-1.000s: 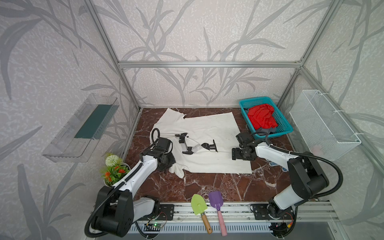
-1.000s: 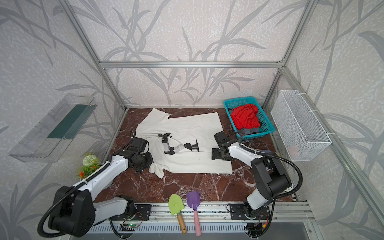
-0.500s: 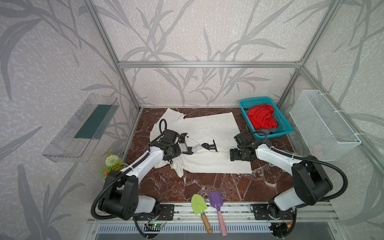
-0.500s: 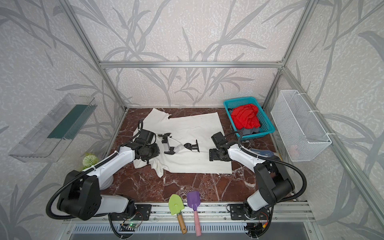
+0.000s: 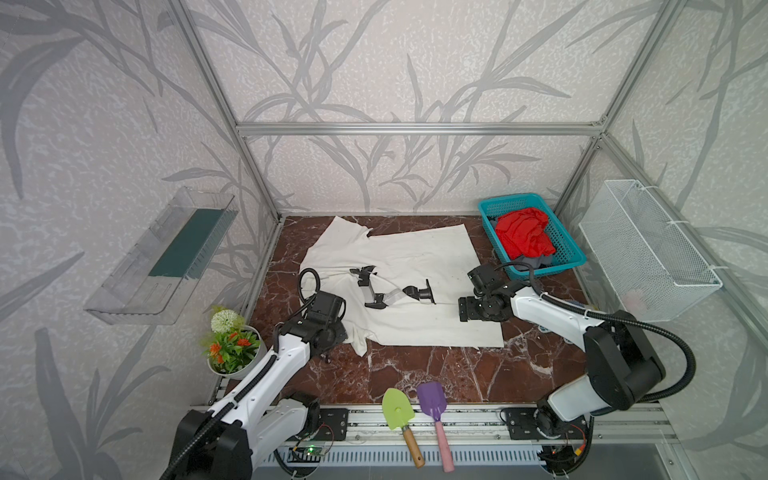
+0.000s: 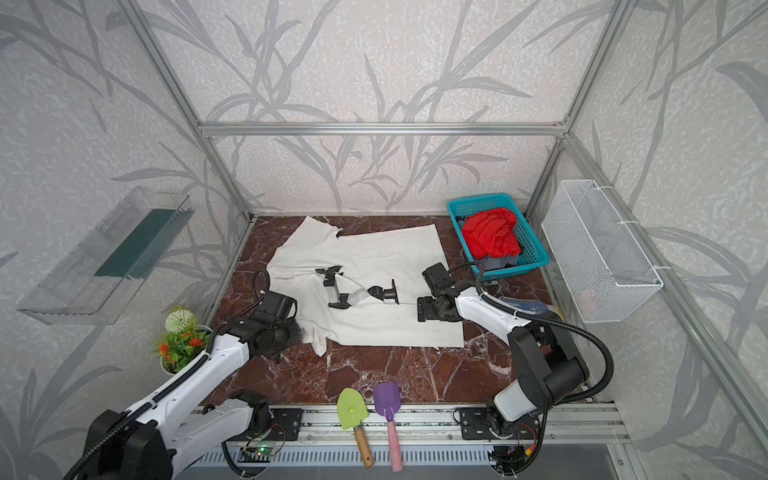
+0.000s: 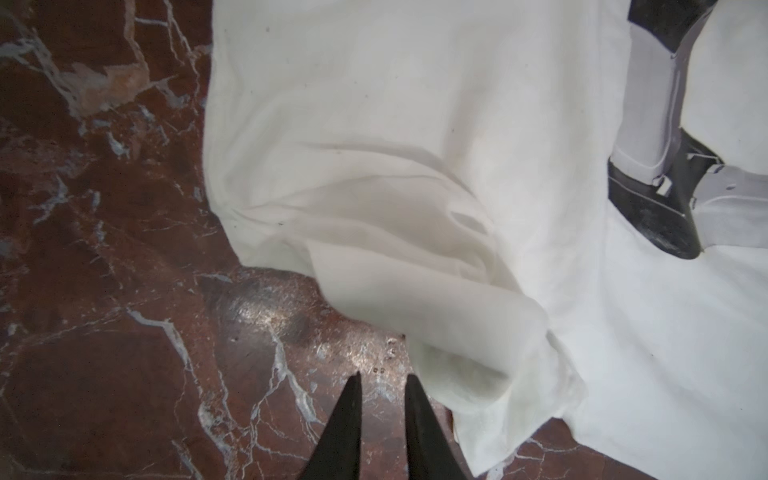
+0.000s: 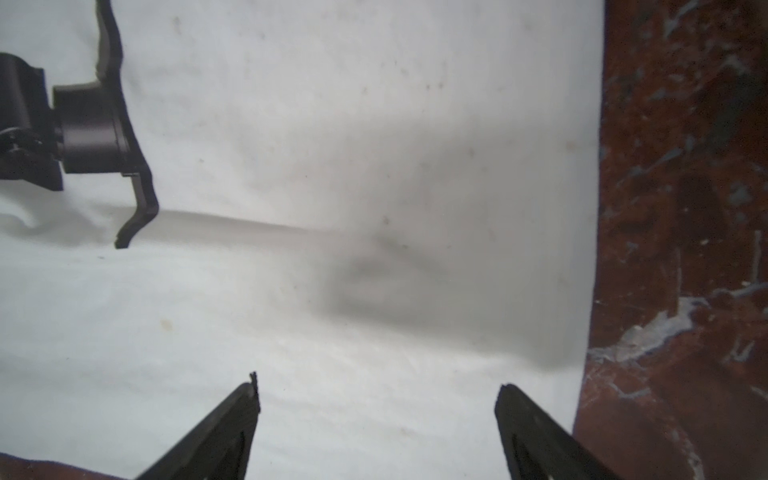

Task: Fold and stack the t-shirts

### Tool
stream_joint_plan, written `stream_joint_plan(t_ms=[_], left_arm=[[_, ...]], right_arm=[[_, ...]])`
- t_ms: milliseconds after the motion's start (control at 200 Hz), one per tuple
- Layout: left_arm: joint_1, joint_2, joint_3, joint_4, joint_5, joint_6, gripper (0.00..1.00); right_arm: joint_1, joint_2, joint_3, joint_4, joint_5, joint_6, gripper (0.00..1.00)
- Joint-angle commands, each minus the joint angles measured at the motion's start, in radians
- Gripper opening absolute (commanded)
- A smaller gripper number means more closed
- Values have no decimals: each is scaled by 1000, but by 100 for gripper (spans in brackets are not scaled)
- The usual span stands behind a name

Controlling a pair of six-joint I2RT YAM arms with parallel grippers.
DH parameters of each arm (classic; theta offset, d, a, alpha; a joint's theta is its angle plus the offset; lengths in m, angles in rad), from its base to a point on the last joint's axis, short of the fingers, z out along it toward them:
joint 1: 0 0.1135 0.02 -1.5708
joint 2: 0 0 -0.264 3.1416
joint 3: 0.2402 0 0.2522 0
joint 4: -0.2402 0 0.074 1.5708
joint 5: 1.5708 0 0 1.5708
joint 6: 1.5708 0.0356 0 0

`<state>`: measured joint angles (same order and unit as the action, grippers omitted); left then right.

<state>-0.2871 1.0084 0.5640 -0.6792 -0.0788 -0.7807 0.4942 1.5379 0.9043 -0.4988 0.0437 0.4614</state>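
A large cream-white t-shirt [image 5: 415, 257] [image 6: 374, 253] with a black-and-grey robot-arm print lies spread on the marble table in both top views. Its near-left sleeve [image 7: 457, 332] is rumpled and folded over. My left gripper [image 7: 382, 380] [image 5: 330, 332] hovers over bare marble just beside that sleeve, jaws slightly open and empty. My right gripper [image 8: 378, 386] [image 5: 469, 309] stands wide open above the shirt's right part, near its edge, holding nothing. A red t-shirt [image 5: 523, 232] [image 6: 490, 232] lies bunched on a dark grey one [image 5: 536, 262] in the teal basket [image 5: 511, 199].
A flower pot [image 5: 232, 345] stands at the front left beside my left arm. Green [image 5: 397, 409] and purple [image 5: 432, 401] trowels lie at the front edge. A white wire basket [image 5: 648, 249] hangs on the right wall, a clear shelf [image 5: 166, 253] on the left. A blue-and-white glove [image 6: 523, 305] lies under my right arm.
My left gripper went from shut to slightly open, swung in over the shirt's left side, then drew back toward the front left; the sleeve now lies loose. The right gripper has barely moved.
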Motion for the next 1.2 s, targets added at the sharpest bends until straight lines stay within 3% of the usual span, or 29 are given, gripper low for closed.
stream_joint_plan(t_ms=[0,300,725,850,915,1015,1195], left_arm=[[-3,18,-21,36,-14,-25,21],[-3,248,65,110,29,1,28],[-3,377,97,173,53,17,29],[-5,422,116,158,45,19,22],[-5,436,121,142,37,21,9],[-4,414,112,127,33,20,0],[-9,238,116,-29,-1,13,0]], right_arm=[[5,2,8,-12,-5,-4,90],[8,-21,4,-29,7,-8,90],[7,-12,16,-34,4,-10,90],[7,-13,17,-35,4,-11,90],[8,-16,15,-34,5,-12,90],[7,-19,15,-36,4,-10,90],[7,-26,41,-64,7,-17,90]])
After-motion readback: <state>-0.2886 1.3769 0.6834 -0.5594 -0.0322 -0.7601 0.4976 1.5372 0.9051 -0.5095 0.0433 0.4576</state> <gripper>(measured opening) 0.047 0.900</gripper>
